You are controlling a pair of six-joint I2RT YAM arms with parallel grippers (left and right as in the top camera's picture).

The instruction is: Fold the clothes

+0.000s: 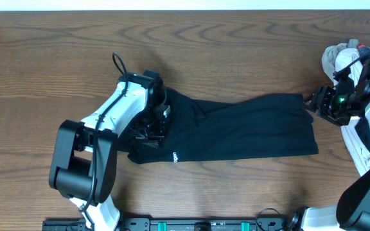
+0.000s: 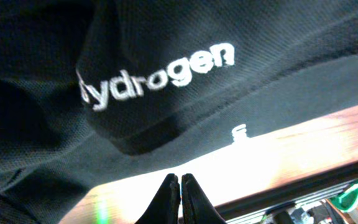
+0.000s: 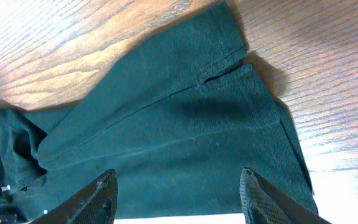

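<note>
The black shirt (image 1: 243,128) lies folded into a long strip across the middle of the table, with a small white logo near its left front edge. My left gripper (image 1: 154,127) is over the shirt's bunched left end. In the left wrist view its fingers (image 2: 180,179) are shut, with no cloth showing between the tips, and black fabric (image 2: 135,74) with white lettering hangs close above them. My right gripper (image 1: 313,102) is at the shirt's right end. In the right wrist view it is open (image 3: 179,190), its fingers spread over the flat shirt (image 3: 166,130).
A pile of white and light clothes (image 1: 340,59) sits at the far right edge behind the right arm. Bare wooden table (image 1: 44,64) surrounds the shirt. A black rail (image 1: 204,224) runs along the front edge.
</note>
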